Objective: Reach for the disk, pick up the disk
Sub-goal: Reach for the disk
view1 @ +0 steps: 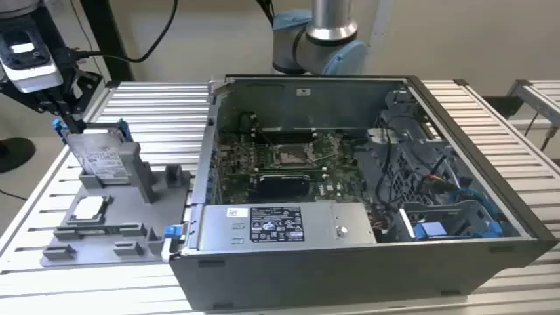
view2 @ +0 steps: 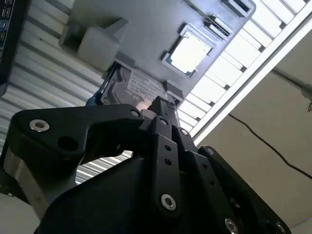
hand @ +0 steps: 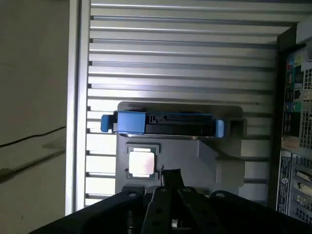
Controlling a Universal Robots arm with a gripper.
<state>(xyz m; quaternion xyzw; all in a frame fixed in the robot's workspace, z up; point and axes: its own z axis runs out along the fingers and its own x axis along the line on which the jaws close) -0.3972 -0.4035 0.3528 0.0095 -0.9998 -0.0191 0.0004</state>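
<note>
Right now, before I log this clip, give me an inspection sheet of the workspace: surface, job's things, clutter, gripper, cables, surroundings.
Surface: slatted metal table carrying a grey fixture tray and an open computer case.
Job's things: the disk stands on edge in a slot of the tray, with blue rails along its edges.
Clutter: a small square chip lies in a tray pocket; a labelled grey box sits inside the case.
Gripper: the gripper hangs close over the disk's upper end; contact cannot be told.
Cables: a black cable behind the table; blue cables inside the case.
Surroundings: the arm's base behind the case; a plain wall.
</note>
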